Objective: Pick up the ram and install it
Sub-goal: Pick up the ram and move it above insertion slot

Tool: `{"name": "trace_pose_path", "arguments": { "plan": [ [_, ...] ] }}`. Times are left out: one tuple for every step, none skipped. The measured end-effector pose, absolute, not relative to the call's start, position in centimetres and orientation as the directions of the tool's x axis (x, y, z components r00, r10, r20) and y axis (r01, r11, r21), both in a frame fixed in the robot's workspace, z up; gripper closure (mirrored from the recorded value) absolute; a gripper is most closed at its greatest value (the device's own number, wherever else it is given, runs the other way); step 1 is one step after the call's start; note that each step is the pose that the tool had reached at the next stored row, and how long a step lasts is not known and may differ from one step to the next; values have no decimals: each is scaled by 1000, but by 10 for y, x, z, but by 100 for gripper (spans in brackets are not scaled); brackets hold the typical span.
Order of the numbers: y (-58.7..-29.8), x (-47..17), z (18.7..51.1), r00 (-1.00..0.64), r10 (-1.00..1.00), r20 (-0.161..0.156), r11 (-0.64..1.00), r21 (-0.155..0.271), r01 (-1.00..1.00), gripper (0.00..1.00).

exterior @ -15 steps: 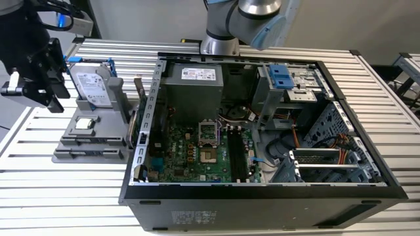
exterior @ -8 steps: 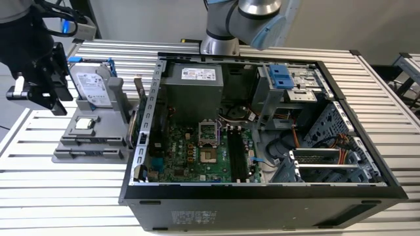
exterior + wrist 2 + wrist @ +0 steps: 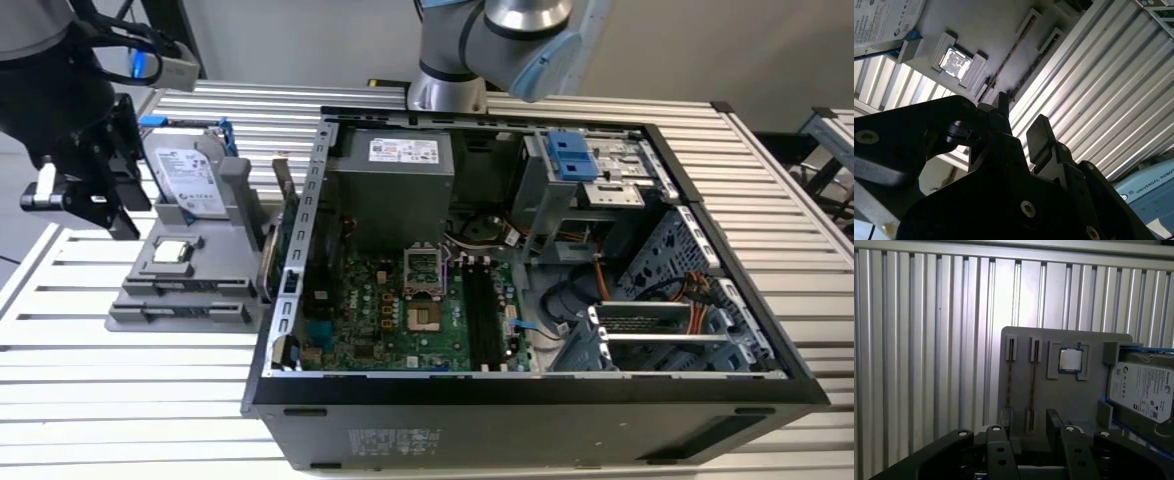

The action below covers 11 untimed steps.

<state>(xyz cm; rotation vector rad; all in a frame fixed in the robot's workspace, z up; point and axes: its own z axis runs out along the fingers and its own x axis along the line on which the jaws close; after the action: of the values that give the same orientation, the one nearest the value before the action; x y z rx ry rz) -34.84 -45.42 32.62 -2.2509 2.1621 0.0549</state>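
Note:
Two thin ram sticks (image 3: 1032, 385) stand edge-on in the slots of a grey parts holder (image 3: 1084, 405), beside a small square silver processor chip (image 3: 1070, 360). In the second wrist view one ram stick (image 3: 1009, 60) appears as a thin dark line next to the chip (image 3: 956, 61). My gripper (image 3: 1029, 440) hovers above the holder with its black fingers (image 3: 1040, 135) apart and nothing between them; it lines up roughly with one ram slot. In the exterior view the gripper (image 3: 120, 215) hangs at the left, above the holder (image 3: 180, 300).
A silver hard drive (image 3: 187, 175) stands at the holder's far end. The open computer case (image 3: 534, 390) fills the middle of the ribbed metal table (image 3: 134, 400). Black memory slots (image 3: 481, 310) lie on its green motherboard. The arm's base (image 3: 447, 90) stands behind the case.

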Motion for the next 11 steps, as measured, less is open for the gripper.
{"name": "trace_pose_path", "arguments": {
  "plan": [
    [-454, -348, 325, 40, -998, -39, -40, 10, -999, 0],
    [-454, -348, 324, 40, -998, -39, -40, 10, -999, 0],
    [-454, -348, 324, 40, -998, -39, -40, 10, -999, 0],
    [-454, -348, 323, 39, -998, -39, -40, 10, -999, 0],
    [-454, -348, 322, 39, -998, -39, -40, 10, -999, 0],
    [-454, -348, 321, 39, -998, -39, -40, 10, -999, 0],
    [-454, -348, 320, 39, -998, -39, -40, 10, -999, 0],
    [-454, -348, 319, 39, -998, -39, -39, 10, -999, 0],
    [-454, -348, 317, 39, -998, -39, -39, 10, -999, 0],
    [-454, -348, 316, 39, -998, -39, -39, 10, -999, 0],
    [-454, -348, 315, 39, -998, -39, -39, 10, -999, 0]
  ]
}}
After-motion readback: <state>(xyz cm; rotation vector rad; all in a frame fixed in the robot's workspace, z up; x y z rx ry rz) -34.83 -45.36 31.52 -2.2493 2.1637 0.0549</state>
